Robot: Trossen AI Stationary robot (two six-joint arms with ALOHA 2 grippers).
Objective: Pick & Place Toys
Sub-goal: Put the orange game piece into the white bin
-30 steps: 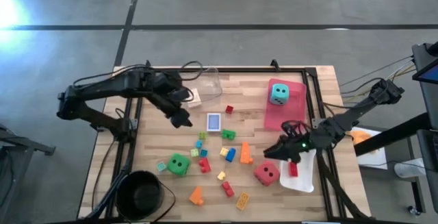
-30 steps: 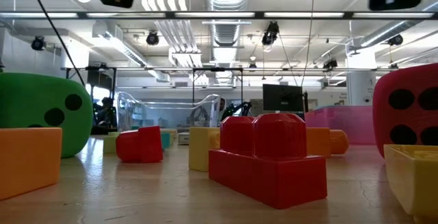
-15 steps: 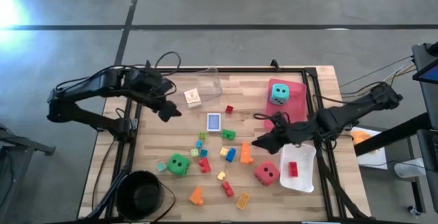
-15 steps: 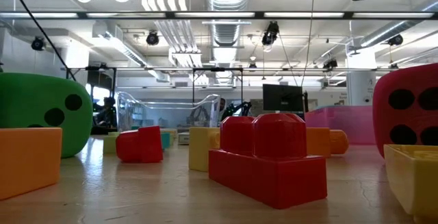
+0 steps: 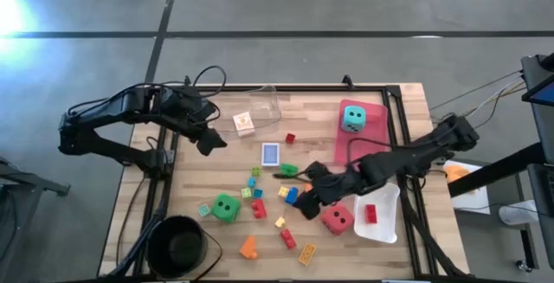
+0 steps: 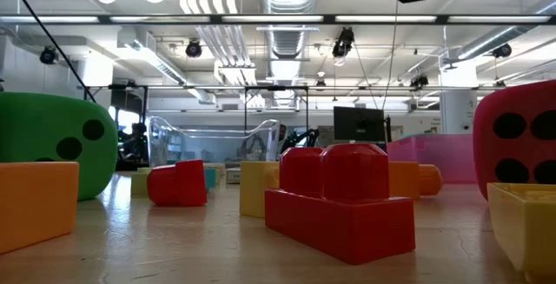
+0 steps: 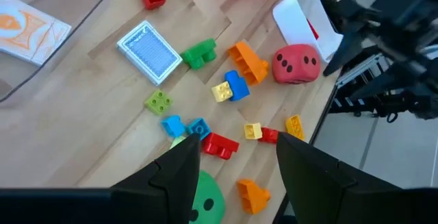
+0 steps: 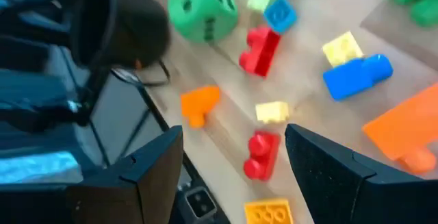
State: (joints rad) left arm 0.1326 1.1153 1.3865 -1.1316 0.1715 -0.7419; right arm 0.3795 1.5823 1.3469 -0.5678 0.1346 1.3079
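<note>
Small plastic bricks lie scattered on the wooden table, with a green die (image 5: 226,207) at the near left and a red die (image 5: 337,220) at the near right. A teal die (image 5: 352,117) sits on the pink tray (image 5: 376,117). The blue card box (image 5: 271,154) lies flat at mid-table. My right gripper (image 5: 303,203) hangs open above the blue brick (image 8: 356,77) and the orange brick (image 8: 404,131), slanting down and touching nothing. My left gripper (image 5: 208,142) hangs open over the table's left part, nothing between its fingers (image 7: 185,176).
A white tray (image 5: 385,224) at the right edge holds a red brick (image 5: 370,213). A clear tray (image 5: 264,103) stands at the far side, with a white and orange box (image 5: 244,123) inside it. A black bowl (image 5: 177,247) sits off the near left corner.
My right gripper has swung from above the white tray toward the table's left, out over the bricks at mid-table, tipping further downward. My left gripper has drawn back a little toward the left edge and risen slightly. No toy has moved.
</note>
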